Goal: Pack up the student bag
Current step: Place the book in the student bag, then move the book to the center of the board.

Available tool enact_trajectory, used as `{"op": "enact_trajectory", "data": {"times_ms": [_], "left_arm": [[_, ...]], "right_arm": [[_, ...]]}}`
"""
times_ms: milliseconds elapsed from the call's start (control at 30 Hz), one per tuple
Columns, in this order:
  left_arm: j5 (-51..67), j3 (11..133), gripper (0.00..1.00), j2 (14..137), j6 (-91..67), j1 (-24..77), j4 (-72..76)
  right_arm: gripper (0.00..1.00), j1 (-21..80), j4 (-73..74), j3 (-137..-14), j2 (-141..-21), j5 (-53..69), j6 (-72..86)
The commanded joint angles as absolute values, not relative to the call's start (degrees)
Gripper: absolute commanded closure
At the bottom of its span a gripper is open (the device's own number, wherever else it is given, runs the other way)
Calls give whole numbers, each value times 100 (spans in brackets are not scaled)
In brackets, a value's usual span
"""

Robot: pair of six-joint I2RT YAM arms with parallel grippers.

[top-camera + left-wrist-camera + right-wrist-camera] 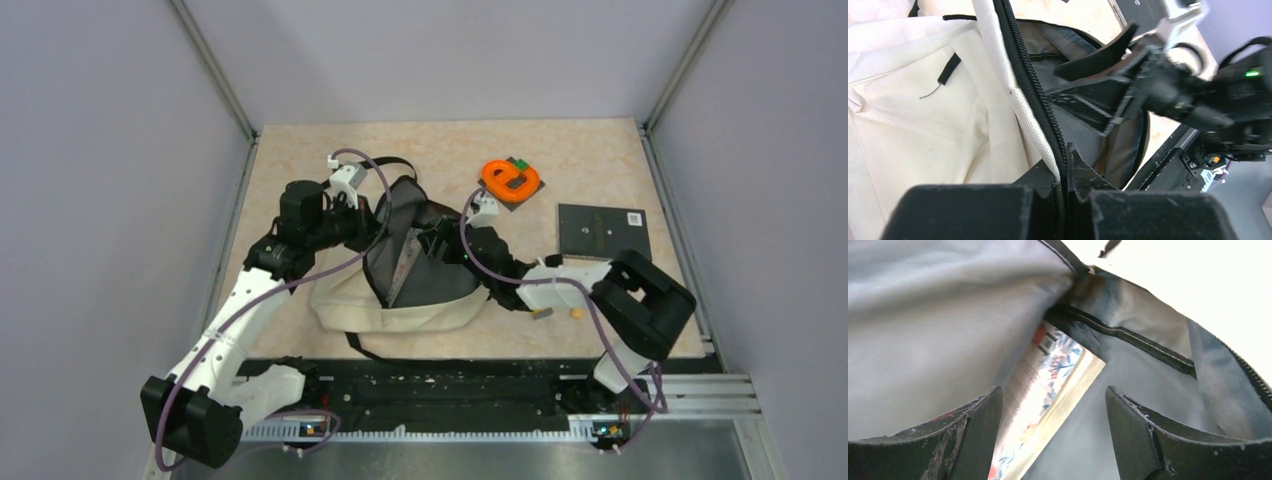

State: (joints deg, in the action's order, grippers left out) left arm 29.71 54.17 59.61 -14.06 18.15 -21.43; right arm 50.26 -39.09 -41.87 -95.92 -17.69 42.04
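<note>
Left gripper (1064, 165), nearest the lens in the left wrist view: jaws pressed together, pinching the black zipper (1040, 95) edge of the student bag (400, 308) and lifting it so the mouth is gaping. The bag is lying mid-table (300, 160), just ahead of the arm bases, with its cream shell underneath and its grey lining (923, 315) showing.

Right gripper (1053, 410) is reaching inside the opening. Its jaws are spread with nothing between them. A floral-covered book (1050, 372) is lying in the main compartment beyond the fingertips, slanting against the lining. Cannot tell whether it is sitting fully at the bottom.

Judgement: the step in hand is leaving the book seated and getting the right arm clear of the bag.

Doing it well:
- The left pinch should be holding the rim high and taut. A slack rim would be draping over the right wrist.
- The right arm should be backing out along the line it is pointing, watching the zipper teeth and the inner black seam (1128, 335) for snags.
- No dragging on the lining, which would be tipping the book back toward the mouth.

An orange object (508, 178) is sitting on a dark square at the far side. A flat dark plate (603, 230) is lying to its right. Both are apart from the bag.
</note>
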Motion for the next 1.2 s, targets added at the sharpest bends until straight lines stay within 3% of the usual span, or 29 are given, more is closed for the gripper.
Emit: {"op": "enact_trajectory", "data": {"times_ms": [0, 200, 467, 667, 967, 1167], "left_arm": [[2709, 5484, 100, 5783, -1318, 1801, -1784], [2569, 5466, 100, 5766, -1326, 1801, -1788], [2541, 5455, 100, 5766, -1354, 1800, -1789], [2464, 5453, 100, 5705, -1345, 1796, -1815], [2405, 5467, 100, 5761, -1458, 1793, -1884], [2300, 5485, 100, 5774, -1474, 1793, -1968]], "right_arm": [[24, 5093, -3427, -4192, -8526, -1478, 3183], [15, 4749, -1604, -4198, -7407, -1584, 2520], [8, 3164, 460, -4140, -6057, -924, 2392], [6, 1664, 1142, -3851, -5471, -34, 2473], [2, -913, 853, -3706, -6117, 546, 2242], [3, -1893, 410, -4173, -7224, 256, 1891]]}}
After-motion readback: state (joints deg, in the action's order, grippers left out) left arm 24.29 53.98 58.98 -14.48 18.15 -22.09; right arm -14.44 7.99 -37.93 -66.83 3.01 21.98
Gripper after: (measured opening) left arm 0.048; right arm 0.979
